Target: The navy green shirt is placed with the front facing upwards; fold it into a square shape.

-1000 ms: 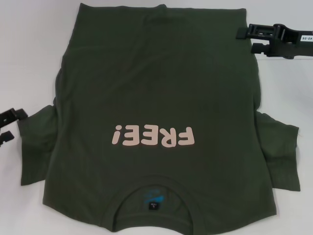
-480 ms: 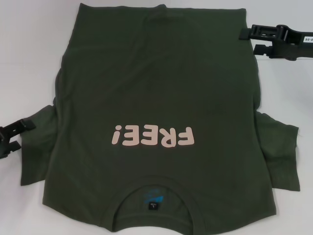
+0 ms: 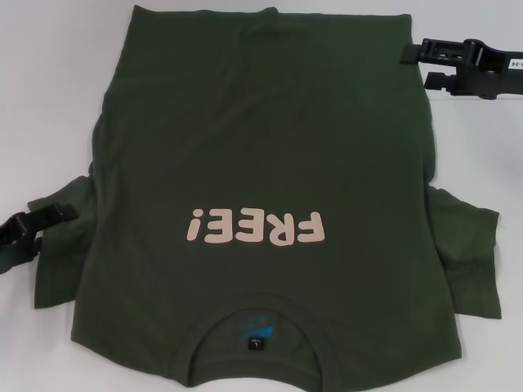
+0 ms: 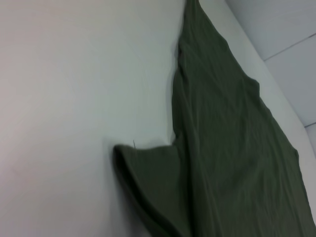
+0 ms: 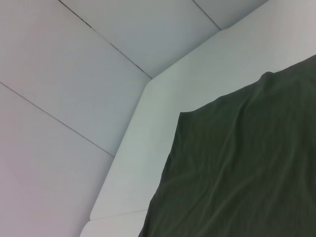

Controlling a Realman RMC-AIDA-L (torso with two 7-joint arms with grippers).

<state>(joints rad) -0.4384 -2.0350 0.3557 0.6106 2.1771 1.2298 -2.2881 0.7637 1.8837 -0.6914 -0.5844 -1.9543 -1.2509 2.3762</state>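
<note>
Pale pink block lettering "FREE!" (image 3: pixel 256 227) stands on the chest of the navy green shirt (image 3: pixel 261 131); in the head view it reads upside down. A small black neck label (image 3: pixel 257 341) inside the collar, with blue print beside it, is too small to read. A white tag (image 3: pixel 513 62) on the right tool (image 3: pixel 421 65) carries cut-off characters, not legible.

The navy green shirt (image 3: pixel 261 163) lies flat on the table (image 3: pixel 49 98), collar nearest the robot, hem farthest. The left gripper (image 3: pixel 33 233) sits at the shirt's left sleeve edge. The right gripper (image 3: pixel 421 65) sits at the far right hem corner.
</note>
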